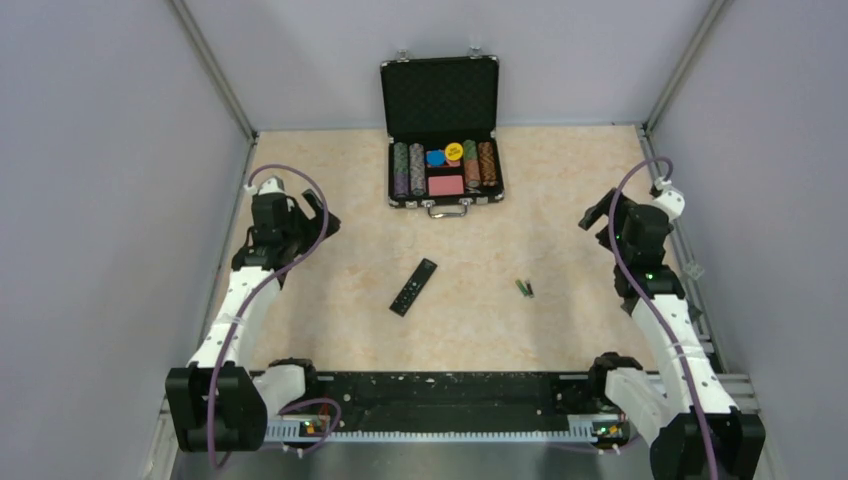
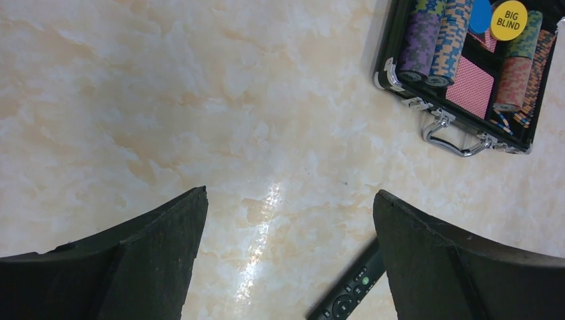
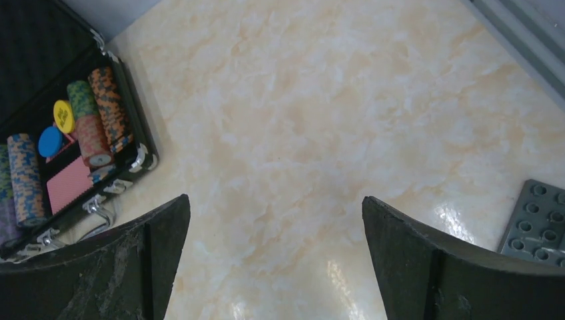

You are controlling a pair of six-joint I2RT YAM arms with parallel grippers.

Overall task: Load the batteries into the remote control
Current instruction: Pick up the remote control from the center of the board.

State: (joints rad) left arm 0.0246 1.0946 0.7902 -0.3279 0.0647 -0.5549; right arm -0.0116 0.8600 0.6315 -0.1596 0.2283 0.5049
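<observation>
Currently: left end effector (image 2: 290, 192) hanging wide, empty, well left of remote control (image 1: 413, 286); right end effector (image 3: 274, 198) likewise, well right. Batteries (image 1: 524, 288) lying paired on worktop (image 1: 330, 180), near right of remote control, probably staged within right arm's reach.

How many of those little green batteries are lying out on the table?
2. The batteries lie side by side on the table, to the right of the remote control. Any inside the remote would be hidden.
</observation>
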